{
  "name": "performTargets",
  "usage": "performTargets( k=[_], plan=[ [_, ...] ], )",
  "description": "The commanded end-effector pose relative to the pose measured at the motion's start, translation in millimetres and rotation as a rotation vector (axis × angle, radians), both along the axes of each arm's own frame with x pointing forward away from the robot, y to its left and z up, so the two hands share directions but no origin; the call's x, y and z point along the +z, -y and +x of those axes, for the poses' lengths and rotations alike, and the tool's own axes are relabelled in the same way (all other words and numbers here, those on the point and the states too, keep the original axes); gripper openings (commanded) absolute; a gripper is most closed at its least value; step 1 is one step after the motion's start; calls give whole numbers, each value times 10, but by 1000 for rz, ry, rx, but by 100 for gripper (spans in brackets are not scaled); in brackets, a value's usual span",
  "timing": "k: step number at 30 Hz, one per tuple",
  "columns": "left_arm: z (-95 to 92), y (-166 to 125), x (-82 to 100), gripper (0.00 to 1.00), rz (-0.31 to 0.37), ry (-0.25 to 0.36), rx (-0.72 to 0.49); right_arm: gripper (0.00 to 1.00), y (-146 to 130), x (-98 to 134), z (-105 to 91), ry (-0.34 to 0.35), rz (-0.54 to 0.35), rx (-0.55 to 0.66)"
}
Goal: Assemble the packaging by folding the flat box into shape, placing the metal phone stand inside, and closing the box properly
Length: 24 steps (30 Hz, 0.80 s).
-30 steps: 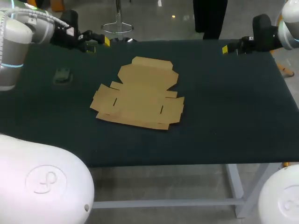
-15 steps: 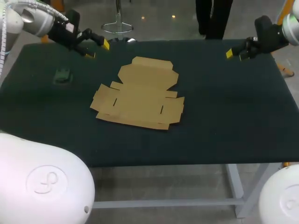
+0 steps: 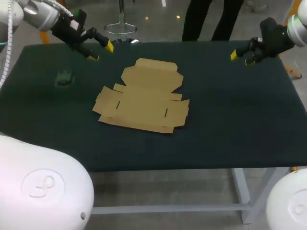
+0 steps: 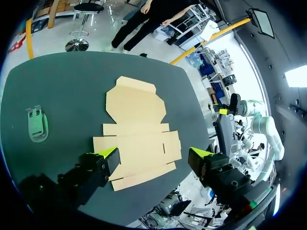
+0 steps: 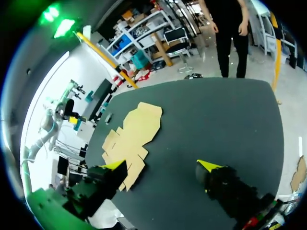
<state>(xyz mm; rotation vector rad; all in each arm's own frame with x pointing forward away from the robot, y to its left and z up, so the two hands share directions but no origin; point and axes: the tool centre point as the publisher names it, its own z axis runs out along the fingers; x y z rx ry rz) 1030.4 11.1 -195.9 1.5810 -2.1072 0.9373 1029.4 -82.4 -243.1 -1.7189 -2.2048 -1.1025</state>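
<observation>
The flat box [image 3: 142,96] lies fully unfolded near the middle of the desk [image 3: 230,110]: plain brown cardboard, flaps spread, the lid panel pointing toward the far edge. Well apart on its left, the metal phone stand [image 3: 64,77], a small greenish piece, lies flat.

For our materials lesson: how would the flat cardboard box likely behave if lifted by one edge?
The flat box looks thin, so probably light and floppy. Its flaps would likely hinge. Lying flush on the table, it may slide.
</observation>
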Motion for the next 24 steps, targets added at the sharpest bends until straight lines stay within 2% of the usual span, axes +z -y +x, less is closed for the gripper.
performTargets(
  k=[1,7,11,17,24],
  plan=[
    [33,-54,-65,100,33,-75,-46,100,-41,-59,-4,-32,21,-23],
    [-55,-173,-203,100,28,-67,-30,100,-123,-171,-104,-93,62,-56],
    [-92,-246,-294,100,25,-46,-2,100,-286,-300,-142,-150,90,-40],
    [-134,-271,-318,100,18,-34,8,100,-560,-436,-154,-227,114,-10],
    [-166,-297,-297,100,19,-37,30,100,-795,-573,-265,-296,117,0]
  ],
)
